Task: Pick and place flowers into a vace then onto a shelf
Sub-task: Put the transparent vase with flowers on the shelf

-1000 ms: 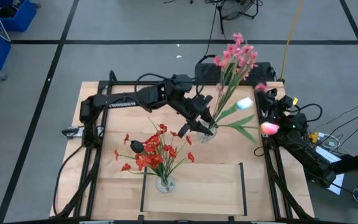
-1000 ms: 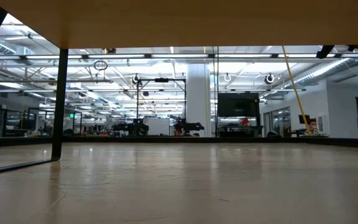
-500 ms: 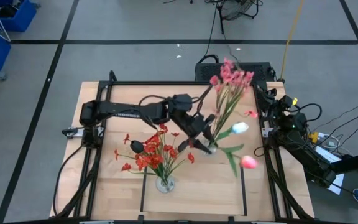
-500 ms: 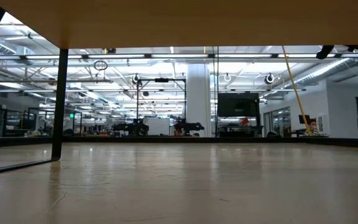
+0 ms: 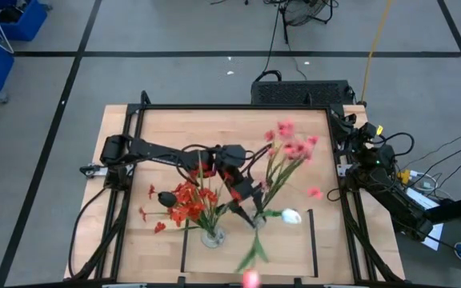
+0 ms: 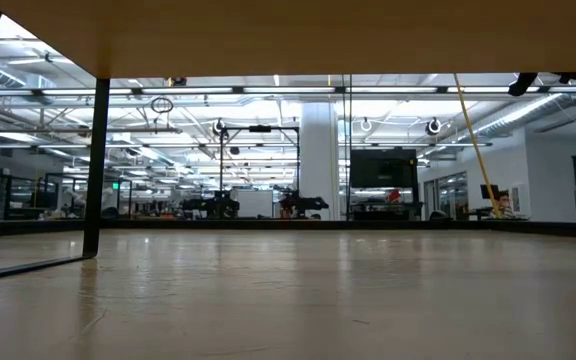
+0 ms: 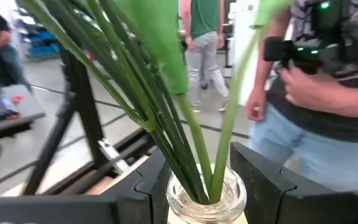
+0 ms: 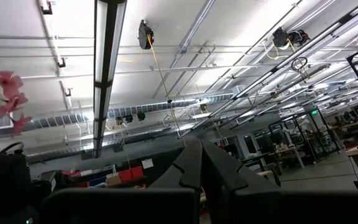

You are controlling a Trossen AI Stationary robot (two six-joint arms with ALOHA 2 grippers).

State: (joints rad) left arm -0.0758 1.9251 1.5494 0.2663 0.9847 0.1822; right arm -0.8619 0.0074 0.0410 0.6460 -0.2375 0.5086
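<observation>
Over the shelf [image 5: 286,252], left claw [image 7: 197,186] pinching glass vase [image 7: 205,200], wrist-view only, right claw [image 8: 199,163] pressed together.

Left arm extended, right arm parked.
The left gripper [image 5: 250,210] reaches far across the desk, its fingers [image 7: 263,180] clamped around a load; the right gripper [image 8: 201,163] waits folded at the desk's right edge, fingers pressed together.

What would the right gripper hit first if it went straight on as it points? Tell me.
Likely nothing near. The right gripper, shut at the table's right edge, points up toward the ceiling; only the long ceiling light strips lie ahead, far off, though depth is unclear.
</observation>
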